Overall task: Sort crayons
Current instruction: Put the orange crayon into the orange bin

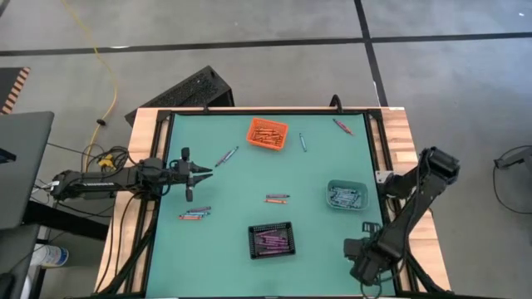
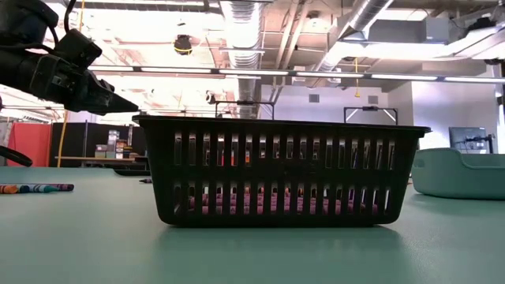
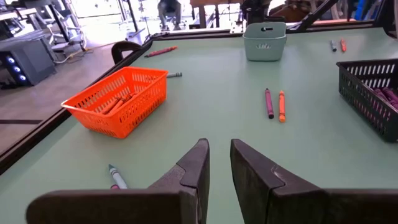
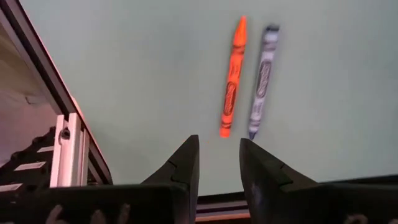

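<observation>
At six o'clock on the tabletop, nearest the front edge, the black bin already holds purple crayons. Round at five o'clock the right end effector hangs over the tabletop, its fingers spread and empty. An orange crayon and a grey crayon lie side by side just ahead of it, close but not touching.

Moving inward, we find a small bunch of crayons at eight o'clock and a purple-and-orange pair lying loose near the centre. The teal bin sits at four o'clock with grey-blue sticks in it.

At nine o'clock the left end effector hovers above the tabletop, its fingers parted by a narrow gap and holding nothing. Just beyond it, a couple of crayons lie at ten o'clock.

Farthest off, at twelve o'clock, the orange bin carries orange crayons, with a blue crayon just beside it and a red crayon out at one o'clock.

We judge each crayon to be very light and stiff, but brittle enough to snap under a hard squeeze. Being round, it may roll if nudged. The paper wrap should give a fair grip, so we would pinch across the barrel at mid-length, one stick at a time, taking care where two lie close together.
</observation>
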You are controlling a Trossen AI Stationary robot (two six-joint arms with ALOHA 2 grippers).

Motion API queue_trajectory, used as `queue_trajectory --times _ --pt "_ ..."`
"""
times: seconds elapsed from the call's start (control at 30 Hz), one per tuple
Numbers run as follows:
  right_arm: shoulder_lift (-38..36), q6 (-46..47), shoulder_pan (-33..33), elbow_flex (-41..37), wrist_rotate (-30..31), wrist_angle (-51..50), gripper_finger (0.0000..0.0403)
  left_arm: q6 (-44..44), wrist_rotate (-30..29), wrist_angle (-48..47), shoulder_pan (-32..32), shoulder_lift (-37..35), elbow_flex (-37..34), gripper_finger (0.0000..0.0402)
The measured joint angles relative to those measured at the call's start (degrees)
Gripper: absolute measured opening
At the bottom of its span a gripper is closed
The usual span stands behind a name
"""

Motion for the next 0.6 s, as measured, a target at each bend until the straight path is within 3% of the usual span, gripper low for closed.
queue_trajectory --times 0.17,0.3,0.6 --pt "1.32 1.42 2.63 -0.02 0.87 0.56 0.0107 0.02 0.02 0.0 -0.02 -0.02 0.0 0.0054" --pt "2.37 -1.12 2.83 -0.63 6.16 1.9 0.0107 0.02 0.02 0.0 -0.02 0.0 0.0 0.0054" --pt "2.9 -4.34 1.02 -4.61 6.27 8.53 0.0107 0.02 0.0 0.0 -0.02 0.0 0.0 0.0054"
